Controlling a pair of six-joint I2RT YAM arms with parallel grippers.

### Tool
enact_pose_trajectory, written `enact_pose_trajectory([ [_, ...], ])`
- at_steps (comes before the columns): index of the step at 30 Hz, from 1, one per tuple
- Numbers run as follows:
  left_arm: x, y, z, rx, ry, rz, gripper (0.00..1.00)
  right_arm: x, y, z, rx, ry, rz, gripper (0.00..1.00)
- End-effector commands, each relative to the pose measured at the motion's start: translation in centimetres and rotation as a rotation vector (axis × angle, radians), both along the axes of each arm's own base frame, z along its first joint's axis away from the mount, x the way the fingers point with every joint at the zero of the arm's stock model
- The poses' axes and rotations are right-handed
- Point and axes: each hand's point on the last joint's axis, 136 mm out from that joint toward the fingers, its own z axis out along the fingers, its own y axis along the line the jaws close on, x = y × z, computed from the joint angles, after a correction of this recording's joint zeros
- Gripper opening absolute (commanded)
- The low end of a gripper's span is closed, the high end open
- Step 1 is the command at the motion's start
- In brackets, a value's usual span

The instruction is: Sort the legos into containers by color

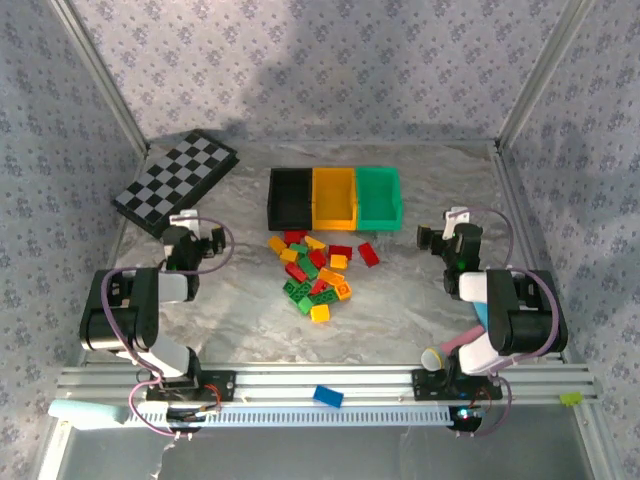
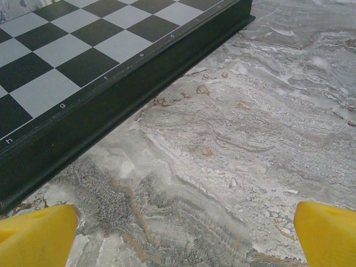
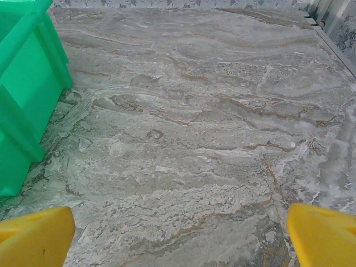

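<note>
The legos (image 1: 315,272), red, yellow-orange and green, lie in a loose pile on the marble table just in front of the containers. The containers stand in a row at the back: black (image 1: 290,197), yellow-orange (image 1: 334,197) and green (image 1: 379,196). My left gripper (image 1: 188,226) sits left of the pile, facing the checkered board, its yellow fingers (image 2: 36,236) wide apart over bare table; this left gripper (image 2: 183,239) is open and holds nothing. My right gripper (image 1: 455,228) is right of the green container (image 3: 25,83). Seen from the wrist, the right gripper (image 3: 178,236) is open over bare marble.
A black-and-white checkered board (image 1: 176,182) lies at the back left, its dark edge (image 2: 111,105) close ahead of the left fingers. A lone blue brick (image 1: 327,396) rests on the front rail between the arm bases. Patterned walls enclose the table.
</note>
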Motion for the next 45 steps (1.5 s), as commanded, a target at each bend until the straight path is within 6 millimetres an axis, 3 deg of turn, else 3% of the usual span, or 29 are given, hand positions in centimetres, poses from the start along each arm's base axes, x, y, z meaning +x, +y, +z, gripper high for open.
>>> enact_pose_trajectory([
  [1, 0.8, -0.3, 1.2, 0.004, -0.037, -0.021, 1.00, 0.0, -0.3, 0.0, -0.003, -0.006, -0.009, 1.00],
  [42, 0.8, -0.3, 1.2, 0.005, -0.037, -0.021, 1.00, 0.0, -0.3, 0.0, -0.004, -0.006, -0.012, 1.00],
  [45, 0.8, -0.3, 1.2, 0.004, -0.038, -0.021, 1.00, 0.1, -0.3, 0.9, -0.010, -0.002, -0.017, 1.00],
])
